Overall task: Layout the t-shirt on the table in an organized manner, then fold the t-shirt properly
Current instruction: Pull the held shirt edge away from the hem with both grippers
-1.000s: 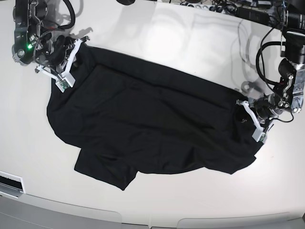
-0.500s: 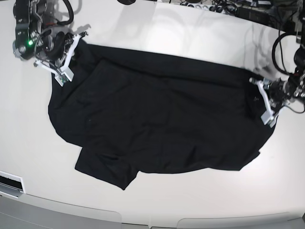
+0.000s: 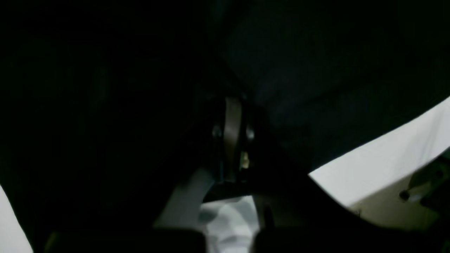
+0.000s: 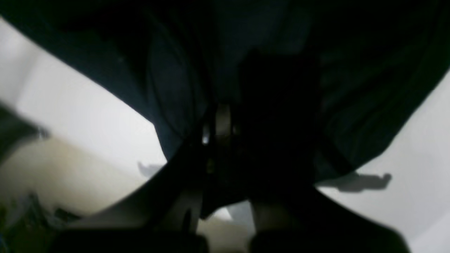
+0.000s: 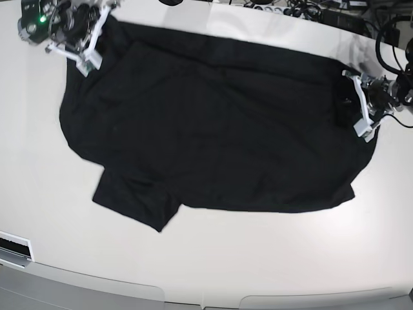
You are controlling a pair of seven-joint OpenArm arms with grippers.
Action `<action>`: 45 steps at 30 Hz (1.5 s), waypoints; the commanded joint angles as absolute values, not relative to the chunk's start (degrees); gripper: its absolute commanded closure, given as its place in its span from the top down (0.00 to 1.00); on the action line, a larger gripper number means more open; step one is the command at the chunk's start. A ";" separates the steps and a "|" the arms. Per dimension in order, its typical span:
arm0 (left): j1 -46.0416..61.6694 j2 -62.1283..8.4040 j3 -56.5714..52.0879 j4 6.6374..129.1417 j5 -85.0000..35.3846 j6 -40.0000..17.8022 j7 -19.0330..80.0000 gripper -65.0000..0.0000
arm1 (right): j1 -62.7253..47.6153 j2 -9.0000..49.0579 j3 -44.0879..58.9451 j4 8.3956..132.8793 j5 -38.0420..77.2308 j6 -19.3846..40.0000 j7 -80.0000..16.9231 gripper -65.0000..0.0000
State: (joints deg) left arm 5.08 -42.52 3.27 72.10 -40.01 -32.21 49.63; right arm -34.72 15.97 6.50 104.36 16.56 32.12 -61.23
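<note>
Both the left gripper (image 5: 359, 103) and right gripper (image 5: 87, 39), each pinching the t-shirt (image 5: 213, 123), are drawing apart, farther than before. Cloth is flattening across the table (image 5: 258, 258); layout is progressing.

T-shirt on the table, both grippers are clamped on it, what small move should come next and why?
Probably keep drawing the two held corners apart and toward the far edge, then lower them. The left gripper and right gripper each pinch a corner of the t-shirt, which lies mostly spread on the table, but its near left sleeve looks bunched, with uneven edges.
</note>
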 commanded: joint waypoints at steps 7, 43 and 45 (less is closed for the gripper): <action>10.35 -47.48 3.36 77.25 -43.33 -32.58 56.07 0.00 | -38.13 16.38 6.68 109.40 12.67 30.81 -64.55 0.00; 7.75 -48.73 3.31 77.28 -50.74 -34.79 61.32 0.00 | -39.22 16.43 6.79 125.73 18.26 27.29 -61.52 0.00; 7.75 -48.73 3.31 77.25 -51.40 -34.79 61.34 0.00 | -39.03 15.86 6.79 124.44 18.20 27.27 -57.63 0.00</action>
